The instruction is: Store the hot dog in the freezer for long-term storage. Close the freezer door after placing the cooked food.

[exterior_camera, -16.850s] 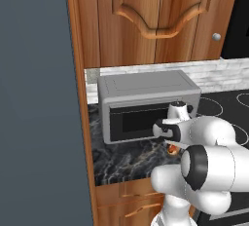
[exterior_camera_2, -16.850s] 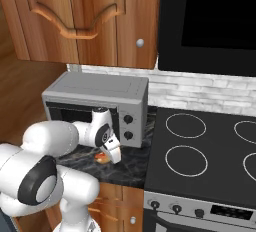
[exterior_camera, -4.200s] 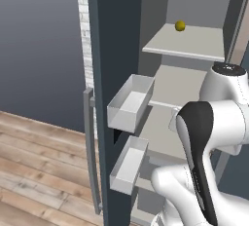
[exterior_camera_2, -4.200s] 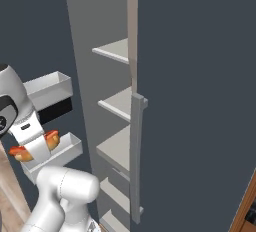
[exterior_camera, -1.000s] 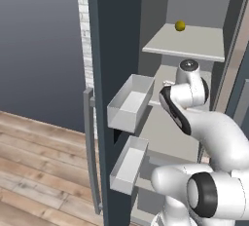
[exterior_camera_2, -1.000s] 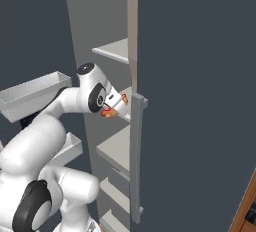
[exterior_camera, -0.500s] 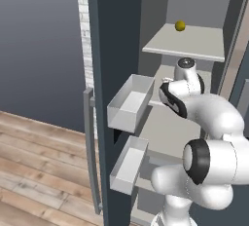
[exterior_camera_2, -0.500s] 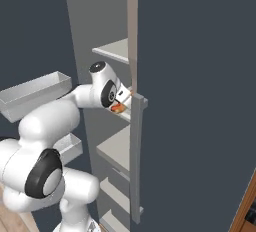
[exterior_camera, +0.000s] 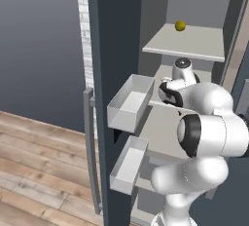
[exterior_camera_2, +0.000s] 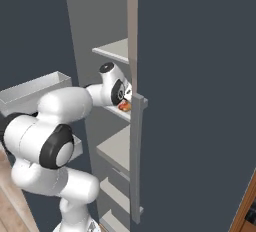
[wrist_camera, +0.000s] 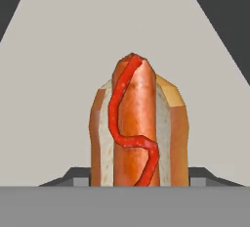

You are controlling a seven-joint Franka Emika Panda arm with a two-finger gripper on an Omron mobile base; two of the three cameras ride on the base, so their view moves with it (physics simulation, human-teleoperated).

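Note:
The hot dog, an orange-tan bun with a red sausage and a ketchup squiggle, lies lengthwise between my fingertips. My gripper is shut on it. From the right, the gripper holds the hot dog just above the freezer's middle shelf. The freezer stands open, with pale shelves inside. The freezer door is swung out at the left, its bar handle facing outward. My hand is partly hidden behind my own arm in the left base view.
A small yellow ball lies on the upper shelf. Two whitish bins jut from the door's inner side, close to my arm. The other dark door with its handle stands shut at the right. Wooden floor lies below left.
My arm has shifted a little, keeping the hot dog just over the middle shelf. The grip has stayed shut.

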